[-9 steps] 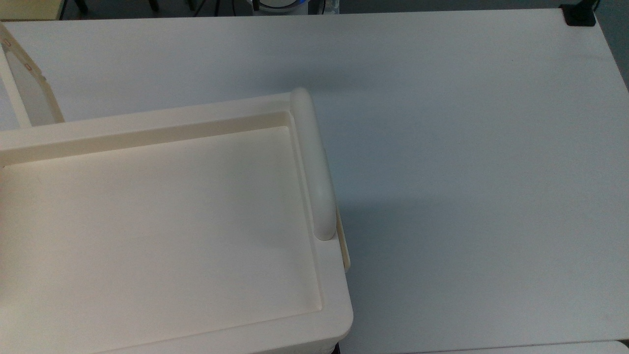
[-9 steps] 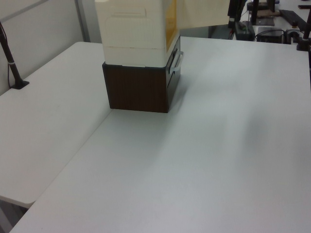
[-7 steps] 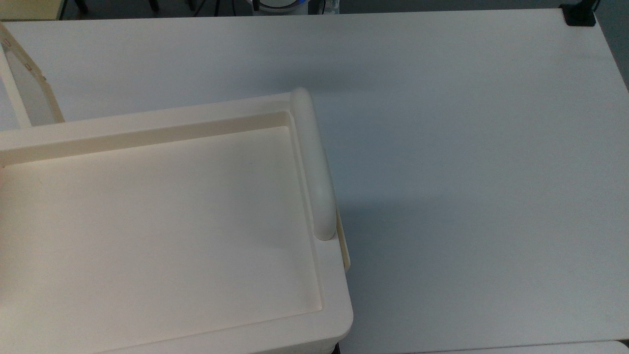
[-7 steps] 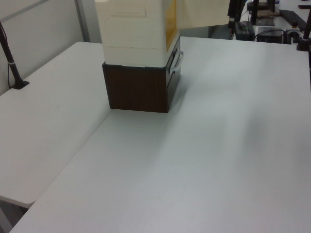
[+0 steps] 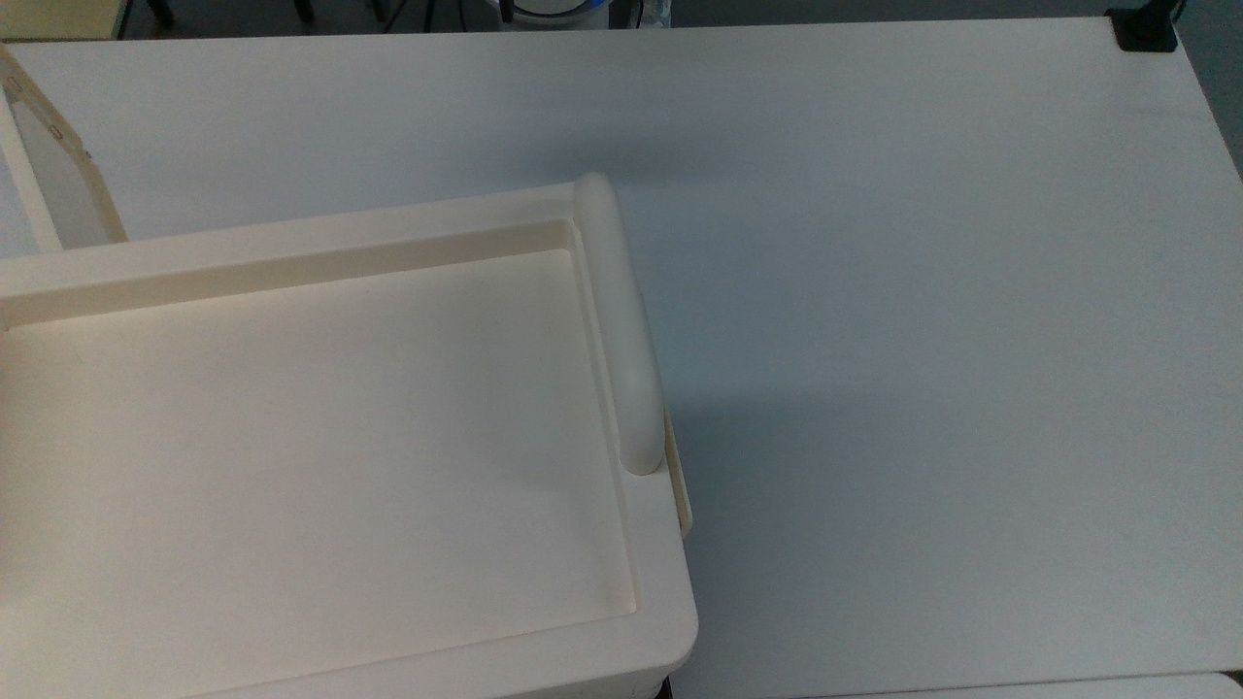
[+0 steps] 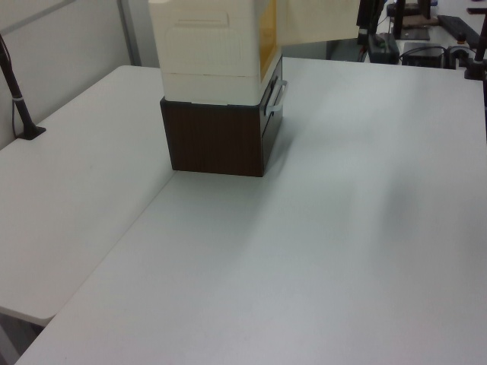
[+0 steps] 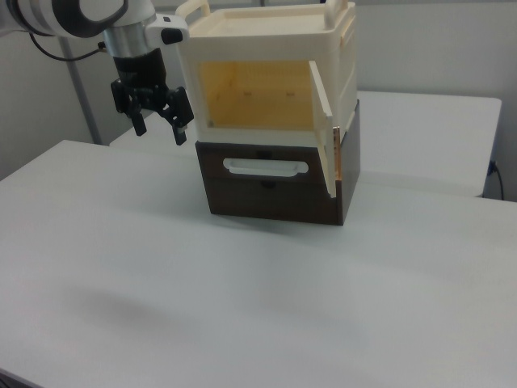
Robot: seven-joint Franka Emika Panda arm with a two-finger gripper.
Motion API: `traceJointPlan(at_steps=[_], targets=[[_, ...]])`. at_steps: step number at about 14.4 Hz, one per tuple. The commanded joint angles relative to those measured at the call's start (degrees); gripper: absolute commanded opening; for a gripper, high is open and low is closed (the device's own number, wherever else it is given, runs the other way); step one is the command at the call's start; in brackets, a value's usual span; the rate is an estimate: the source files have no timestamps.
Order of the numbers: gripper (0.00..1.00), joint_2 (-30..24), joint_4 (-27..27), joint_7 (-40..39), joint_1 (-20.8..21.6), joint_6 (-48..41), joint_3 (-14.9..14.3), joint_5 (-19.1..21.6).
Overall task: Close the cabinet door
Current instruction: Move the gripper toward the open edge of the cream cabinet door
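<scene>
Cream plastic cabinet point(image 7: 271, 73) sits atop a dark brown drawer unit point(image 7: 275, 190) on the white tabletop point(image 7: 242, 307). The cabinet door point(image 7: 323, 133) stands swung wide open, hinged at the right view's right side, exposing a yellow-lit interior. The pincer point(image 7: 155, 113) hangs off the cabinet's opposite corner, at the right view's left, fingers apart and holding nothing. Judgement: the approach step is in hand, with no contact made. The next move calls for travel across the front to the door's outer face, then a push to swing it shut.
</scene>
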Motion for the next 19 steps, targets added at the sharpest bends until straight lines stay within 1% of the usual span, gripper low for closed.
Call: traceJointPlan(at_steps=[1, 4, 8, 11, 13, 14, 15, 16, 17, 18, 19], targets=[[1.0, -1.1, -1.59, 0.63, -0.42, 1.01, 0.86, -1.19], [1.0, -1.45, -1.59, 0.28, -0.69, 1.01, 0.86, -1.1], [1.0, -2.15, -1.5, -1.3, -2.26, 1.01, 0.86, -0.92], [1.0, -3.29, -1.24, -11.12, -4.63, 1.01, 0.34, -0.66], [0.88, -3.82, -0.89, -12.21, -6.74, 1.62, 0.07, -0.57], [0.75, -3.91, -0.8, -11.86, -7.8, 1.71, -0.01, -0.57], [0.59, -3.91, -0.8, -11.51, -8.68, 1.89, -0.36, -0.48], [0.36, -3.91, -0.1, -10.11, -9.21, 2.15, -1.41, -0.05], [0.19, -3.74, 0.95, -7.57, -9.3, 3.2, -3.07, 1.17], [0.08, -3.73, 1.13, -4.94, -9.3, 5.21, -4.92, 3.19], [0.04, -3.91, 1.13, -2.91, -9.39, 7.67, -6.59, 5.12]])
